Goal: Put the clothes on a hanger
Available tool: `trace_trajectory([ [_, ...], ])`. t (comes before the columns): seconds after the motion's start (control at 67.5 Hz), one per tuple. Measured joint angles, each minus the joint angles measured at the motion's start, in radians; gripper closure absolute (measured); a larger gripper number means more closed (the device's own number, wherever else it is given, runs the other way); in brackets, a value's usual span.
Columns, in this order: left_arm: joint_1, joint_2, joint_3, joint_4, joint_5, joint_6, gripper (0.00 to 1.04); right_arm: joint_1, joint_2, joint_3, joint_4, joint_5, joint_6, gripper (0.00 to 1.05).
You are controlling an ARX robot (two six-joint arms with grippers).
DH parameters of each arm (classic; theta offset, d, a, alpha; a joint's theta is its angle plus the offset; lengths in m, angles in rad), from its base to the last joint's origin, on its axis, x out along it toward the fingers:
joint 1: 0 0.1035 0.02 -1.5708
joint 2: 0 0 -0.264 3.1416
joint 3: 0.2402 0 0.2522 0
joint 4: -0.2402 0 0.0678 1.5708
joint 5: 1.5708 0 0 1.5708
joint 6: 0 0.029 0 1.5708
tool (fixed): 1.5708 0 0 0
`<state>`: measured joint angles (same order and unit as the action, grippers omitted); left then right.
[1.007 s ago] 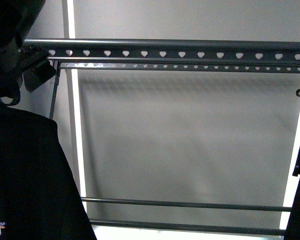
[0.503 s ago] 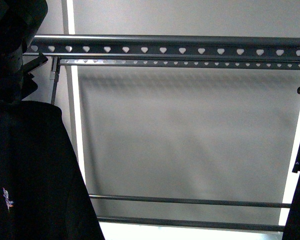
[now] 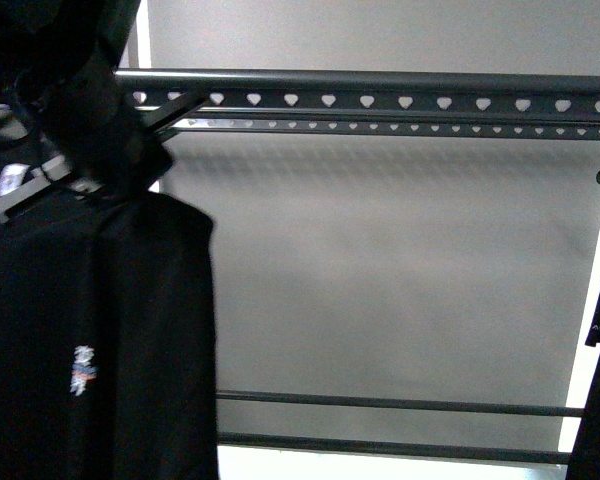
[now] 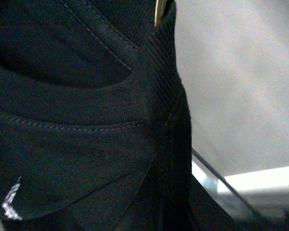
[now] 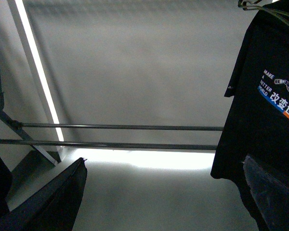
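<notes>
Presently the clothes (image 3: 100, 330) hang from the left gripper (image 3: 75, 150), its jaws buried in fabric so their grip cannot be told, just below the left end of the hanger (image 3: 380, 85), whose long top rail runs level rightward.

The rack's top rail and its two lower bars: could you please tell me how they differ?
The top rail is a broad band punched with a row of heart-shaped holes; the lower bars are thin and plain. The top rail runs high in the front view; the lower bars run far below it, close together. Both are dark and horizontal.
</notes>
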<state>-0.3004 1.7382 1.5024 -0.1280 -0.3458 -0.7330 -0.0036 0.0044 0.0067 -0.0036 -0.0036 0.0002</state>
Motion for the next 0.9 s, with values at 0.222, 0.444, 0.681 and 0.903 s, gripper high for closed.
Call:
trace_trajectory([
  [0.222,-0.155,-0.132,-0.082,0.061,0.42,0.426,1.01,0.0,0.0,0.0,0.0,0.0,0.0,0.07],
  [0.444,-0.099,-0.195,-0.093,-0.076,0.799,0.951,1.01,0.0,0.0,0.0,0.0,0.002,0.0,0.07],
  [0.681,-0.006,-0.138,-0.01,-0.073,0.786,1.429,1.01,0.0,0.0,0.0,0.0,0.003,0.0,0.07],
  [0.903,-0.023,-0.071,0.063,0.039,0.784,1.692,1.01,0.0,0.0,0.0,0.0,0.002,0.0,0.07],
])
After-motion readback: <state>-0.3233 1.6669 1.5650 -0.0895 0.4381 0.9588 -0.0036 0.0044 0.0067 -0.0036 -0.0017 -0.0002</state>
